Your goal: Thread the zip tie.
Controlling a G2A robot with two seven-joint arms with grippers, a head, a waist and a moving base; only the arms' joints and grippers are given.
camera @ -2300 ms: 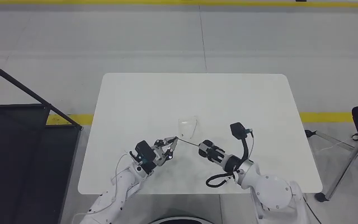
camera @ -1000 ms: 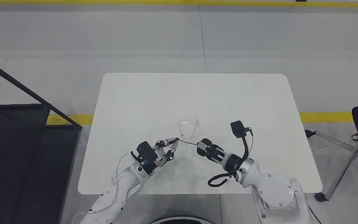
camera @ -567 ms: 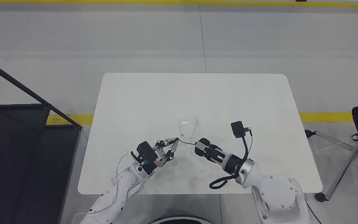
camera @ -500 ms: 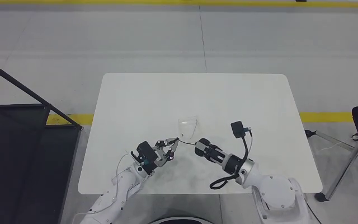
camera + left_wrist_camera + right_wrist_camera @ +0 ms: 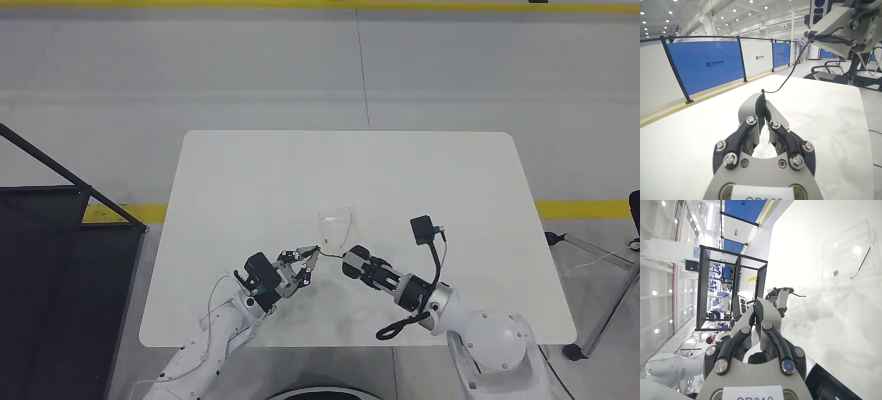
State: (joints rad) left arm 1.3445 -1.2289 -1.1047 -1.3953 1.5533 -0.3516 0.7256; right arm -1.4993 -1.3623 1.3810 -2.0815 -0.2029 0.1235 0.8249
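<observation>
Two grippers share one black zip tie [image 5: 789,75], held over the desk [image 5: 250,180]. The left gripper [image 5: 763,99] is clenched on one end and the right gripper [image 5: 757,306] is clamped on the other, with the strap sagging in a slack curve between them. My worry is that the thin strap buckles or slips in the pads as the ends meet, so the tip misses the slot. Which end carries the head is hard to make out, and the slot is too small to see. A spare tie [image 5: 864,258] lies in the clear tray [image 5: 844,247] nearby.
</observation>
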